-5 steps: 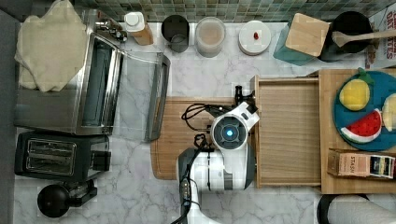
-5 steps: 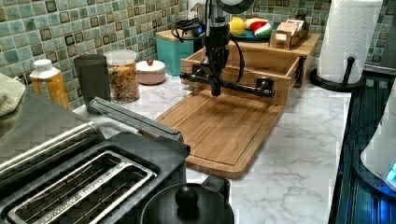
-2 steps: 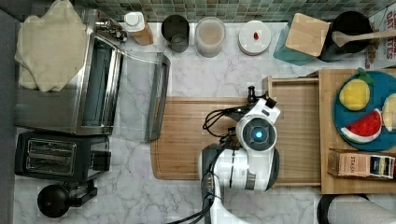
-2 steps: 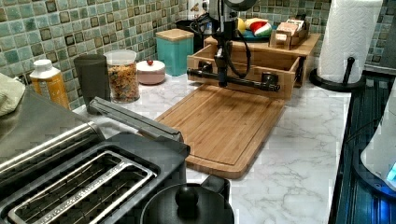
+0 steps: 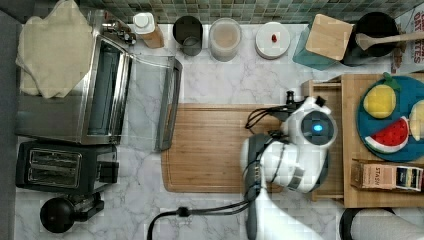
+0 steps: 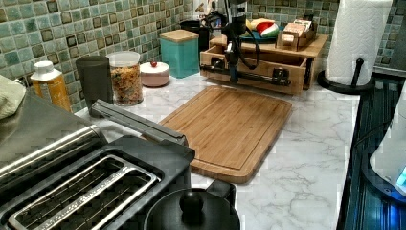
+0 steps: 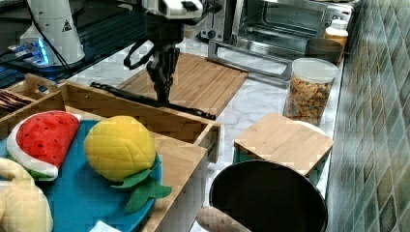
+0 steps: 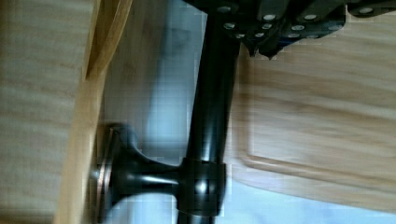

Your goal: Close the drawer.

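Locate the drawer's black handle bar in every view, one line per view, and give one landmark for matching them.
Top view: handle bar, its end by the arm, between cutting board and drawer.
Left view: handle bar across the drawer front, upper centre.
Right view: handle bar in front of the drawer, left of centre.
Wrist view: handle bar, close up, on its mount.
Landmark: the cutting board next to it.

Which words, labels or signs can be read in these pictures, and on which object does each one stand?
"STASH": on the small box at the top view's right.
"ORVILLE" in part, then "...ETTES": on a package cut off by the frame; not wholly readable.
A triangular warning sign: on the white robot base; no words readable.
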Tool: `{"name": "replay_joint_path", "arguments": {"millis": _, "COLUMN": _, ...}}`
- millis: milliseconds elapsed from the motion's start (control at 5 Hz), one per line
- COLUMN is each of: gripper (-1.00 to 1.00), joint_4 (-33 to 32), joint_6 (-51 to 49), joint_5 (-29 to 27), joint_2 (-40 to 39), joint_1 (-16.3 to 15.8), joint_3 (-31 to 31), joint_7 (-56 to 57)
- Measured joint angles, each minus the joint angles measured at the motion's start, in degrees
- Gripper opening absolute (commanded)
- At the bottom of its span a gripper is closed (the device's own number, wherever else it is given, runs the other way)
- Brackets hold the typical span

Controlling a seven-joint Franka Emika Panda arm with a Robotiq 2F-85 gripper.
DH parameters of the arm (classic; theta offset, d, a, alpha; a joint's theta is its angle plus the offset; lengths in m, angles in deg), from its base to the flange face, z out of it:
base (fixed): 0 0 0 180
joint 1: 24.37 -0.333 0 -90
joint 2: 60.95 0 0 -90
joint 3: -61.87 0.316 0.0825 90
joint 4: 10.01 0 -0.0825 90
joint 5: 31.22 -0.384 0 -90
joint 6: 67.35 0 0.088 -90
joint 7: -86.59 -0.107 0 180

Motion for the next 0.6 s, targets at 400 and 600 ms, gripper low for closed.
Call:
{"name": "replay_joint_path", "arguments": {"millis": 400, "gripper": -1.00, "joint_4": 2.6, "joint_6": 4.6, "joint_5": 6.6, "joint_2": -2.5, "joint_1": 3.2, "joint_3": -4.9, "joint_7": -0.4}}
{"name": "replay_joint_path", "arguments": {"millis": 600, "gripper": -1.00, "joint_4": 2.6, "joint_6": 4.4, "joint_5": 10.8, "joint_2": -2.5, "joint_1": 1.7, "joint_3": -5.5, "joint_7": -0.4}}
